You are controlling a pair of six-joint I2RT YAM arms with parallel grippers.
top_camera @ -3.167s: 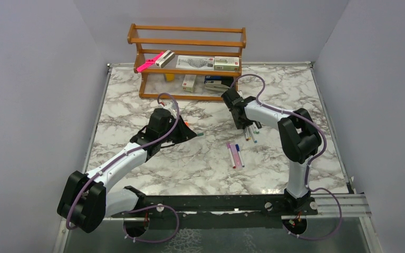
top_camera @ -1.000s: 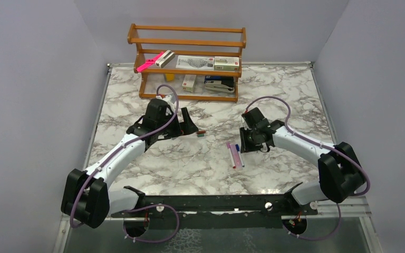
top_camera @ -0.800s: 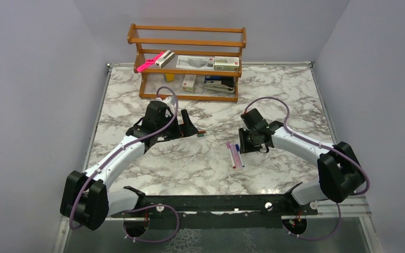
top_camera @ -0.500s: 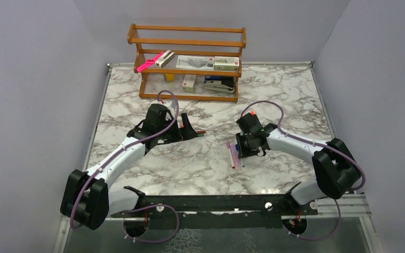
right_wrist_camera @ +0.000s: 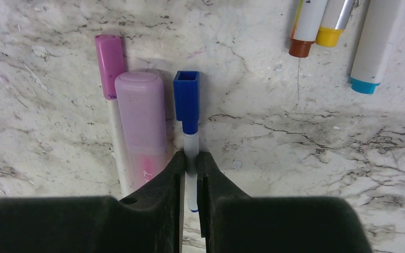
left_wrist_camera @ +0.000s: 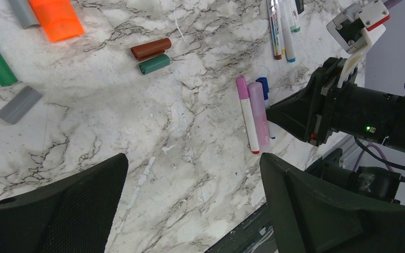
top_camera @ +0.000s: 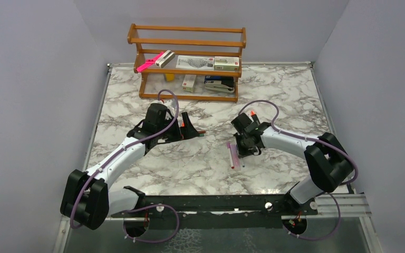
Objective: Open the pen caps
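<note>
On the marble table (right_wrist_camera: 295,132), my right gripper (right_wrist_camera: 190,158) is clamped on the white barrel of the blue-capped pen (right_wrist_camera: 190,142), its blue cap (right_wrist_camera: 186,97) fitted. My left gripper (left_wrist_camera: 192,163) hangs fully spread, holding nothing, above a loose dark red cap (left_wrist_camera: 151,48) and green cap (left_wrist_camera: 154,64).

tabletop (top_camera: 200,163): white marble, veined grey-brown. blue cap (right_wrist_camera: 186,97) on a white barrel (right_wrist_camera: 191,145); next to it a bright pink cap (right_wrist_camera: 109,58) and a pale lilac highlighter (right_wrist_camera: 141,116). one loose dark red cap (left_wrist_camera: 151,48), one teal-green cap (left_wrist_camera: 154,64). an orange piece (left_wrist_camera: 56,18). rack (top_camera: 187,42) of warm orange-brown wood.
</note>
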